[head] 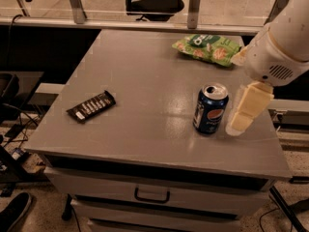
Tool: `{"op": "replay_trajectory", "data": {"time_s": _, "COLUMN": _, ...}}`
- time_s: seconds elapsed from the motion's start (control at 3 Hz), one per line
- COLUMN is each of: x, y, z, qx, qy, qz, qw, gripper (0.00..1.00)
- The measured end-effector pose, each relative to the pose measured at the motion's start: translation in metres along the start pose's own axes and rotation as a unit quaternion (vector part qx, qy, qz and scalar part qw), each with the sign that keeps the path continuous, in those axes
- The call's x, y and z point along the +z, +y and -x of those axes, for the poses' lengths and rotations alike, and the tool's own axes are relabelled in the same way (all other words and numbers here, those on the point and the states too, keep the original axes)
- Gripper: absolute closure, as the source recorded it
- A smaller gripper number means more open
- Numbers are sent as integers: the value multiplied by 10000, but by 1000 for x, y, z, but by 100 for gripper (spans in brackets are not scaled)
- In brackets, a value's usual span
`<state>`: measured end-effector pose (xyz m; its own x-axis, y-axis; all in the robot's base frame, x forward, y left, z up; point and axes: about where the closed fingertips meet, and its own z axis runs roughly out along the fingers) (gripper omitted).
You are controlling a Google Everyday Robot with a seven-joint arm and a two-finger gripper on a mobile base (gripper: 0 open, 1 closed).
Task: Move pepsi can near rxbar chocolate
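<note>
The pepsi can (210, 109) stands upright on the grey table (145, 129), right of the middle, dark blue with a silver top and its round logo facing me. The rxbar chocolate (91, 106) lies flat near the table's left edge, dark with white lettering. My gripper (239, 122) hangs from the white arm (280, 47) at the right. It is just right of the can, close beside it and low over the table, and holds nothing that I can see.
A green snack bag (208, 48) lies at the back right of the table, behind the can. The table's front edge has drawers with a handle (151, 196) below. An office chair (153, 1) stands behind a rail beyond the table.
</note>
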<state>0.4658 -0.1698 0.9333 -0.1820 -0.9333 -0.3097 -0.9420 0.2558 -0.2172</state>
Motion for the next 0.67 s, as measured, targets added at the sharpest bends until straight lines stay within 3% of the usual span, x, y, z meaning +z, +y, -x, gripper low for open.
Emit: {"op": "replay_trajectory", "data": {"time_s": 0.67, "x": 36, "y": -8, "z": 15, "qx": 172, "qy": -250, "qz": 260, "qw": 9992, "gripper": 0}}
